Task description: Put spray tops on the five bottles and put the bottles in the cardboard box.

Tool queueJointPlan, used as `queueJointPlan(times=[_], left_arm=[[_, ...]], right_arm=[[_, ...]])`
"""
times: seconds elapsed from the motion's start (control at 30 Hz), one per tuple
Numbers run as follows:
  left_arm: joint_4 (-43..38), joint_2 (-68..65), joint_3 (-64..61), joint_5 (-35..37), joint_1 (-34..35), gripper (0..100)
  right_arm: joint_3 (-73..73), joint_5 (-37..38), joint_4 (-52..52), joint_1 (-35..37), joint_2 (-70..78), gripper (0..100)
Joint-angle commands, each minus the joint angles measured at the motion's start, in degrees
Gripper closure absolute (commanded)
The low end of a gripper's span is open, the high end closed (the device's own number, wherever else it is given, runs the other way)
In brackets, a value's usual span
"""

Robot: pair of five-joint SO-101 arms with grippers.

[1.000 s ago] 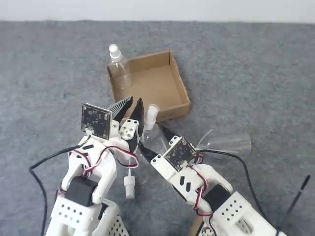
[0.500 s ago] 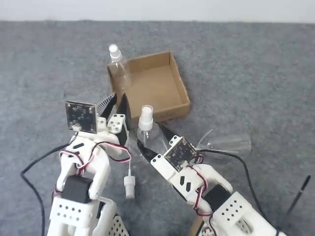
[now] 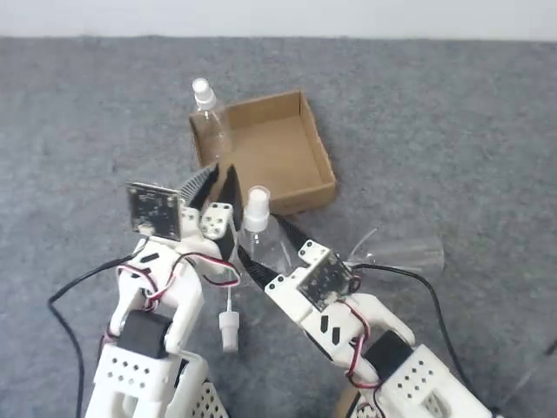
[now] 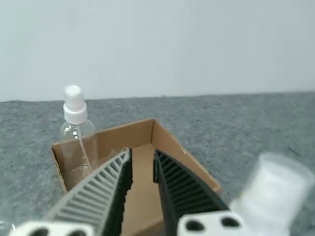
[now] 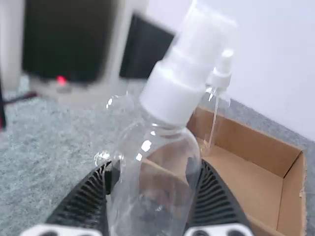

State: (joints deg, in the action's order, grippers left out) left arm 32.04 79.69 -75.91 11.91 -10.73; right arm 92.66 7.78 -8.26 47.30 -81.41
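My right gripper (image 3: 261,252) (image 5: 155,199) is shut on a clear bottle (image 3: 266,241) (image 5: 158,172), held upright just in front of the cardboard box (image 3: 265,152) (image 5: 256,167). A white spray top (image 3: 258,205) (image 5: 185,81) sits on its neck. My left gripper (image 3: 216,181) (image 4: 142,169) hangs open beside that top, nothing between its fingers. The same top (image 4: 273,189) appears off to the side of the left fingers. A second bottle with a spray top (image 3: 206,106) (image 4: 75,125) (image 5: 219,96) stands at the box's far left corner.
A loose spray top (image 3: 228,326) with its tube lies on the grey carpet between the two arm bases. A clear bottle (image 3: 405,255) without a top lies on its side to the right of the right arm. Black cables trail near both arms.
The left gripper was beside the spray top, which already sat on the held bottle. It swung away to the left, then came back a little toward the bottle.
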Motion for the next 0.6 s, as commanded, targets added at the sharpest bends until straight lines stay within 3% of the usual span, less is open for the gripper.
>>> queueJointPlan(times=[0.0, 0.2, 0.57], left_arm=[[2.2, 0.6, 1.2, -5.2, -4.7, 93], [4.9, 0.7, 1.2, -11.1, -10.8, 93], [5.0, 0.8, 1.3, -15.1, -11.4, 93]], right_arm=[[-4.2, 0.5, -8.7, 0.4, -11.4, 99.2], [-4.0, 0.5, -17.5, 0.1, -21.5, 99.2], [-2.2, 0.4, -18.9, -3.6, -22.1, 99.2]])
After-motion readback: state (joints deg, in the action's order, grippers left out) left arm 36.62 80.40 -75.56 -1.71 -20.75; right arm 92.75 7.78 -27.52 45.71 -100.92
